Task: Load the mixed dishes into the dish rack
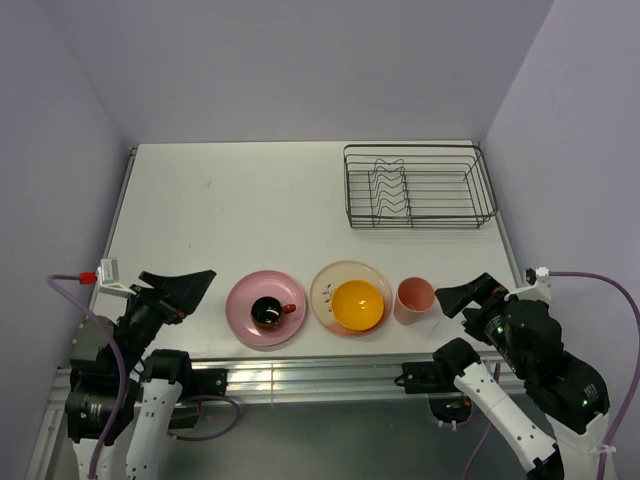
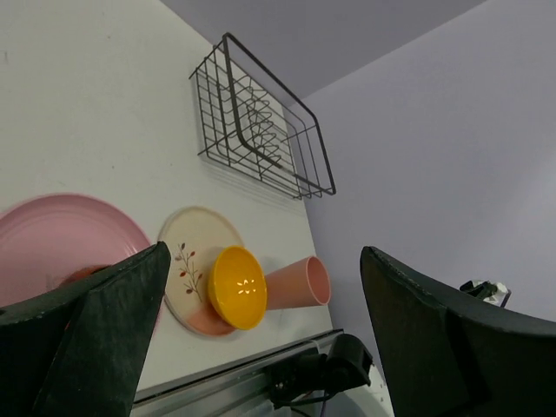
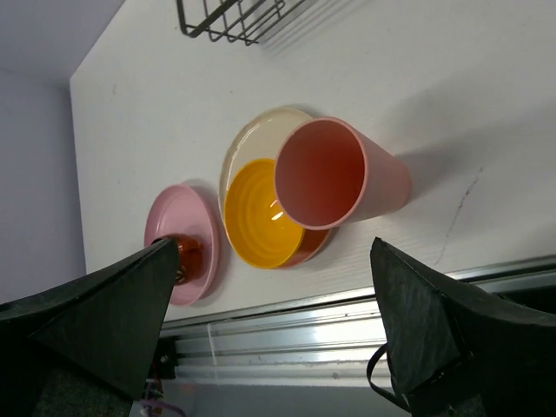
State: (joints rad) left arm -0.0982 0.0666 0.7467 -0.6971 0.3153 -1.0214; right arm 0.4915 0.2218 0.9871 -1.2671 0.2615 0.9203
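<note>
Along the table's near edge stand the dishes. A pink plate (image 1: 243,300) carries a small red-orange cup (image 1: 268,311). Beside it a cream plate (image 1: 325,283) holds a yellow bowl (image 1: 358,305). A pink tumbler (image 1: 415,299) stands upright to the right. The black wire dish rack (image 1: 418,186) sits at the far right, nothing in it. My left gripper (image 1: 193,284) hovers open left of the pink plate. My right gripper (image 1: 463,297) hovers open just right of the tumbler (image 3: 339,174). Neither touches anything.
The white table (image 1: 220,200) is walled on the left, back and right. An aluminium rail (image 1: 300,375) runs along the near edge between the arm bases. Purple cables (image 1: 600,285) loop off both arms.
</note>
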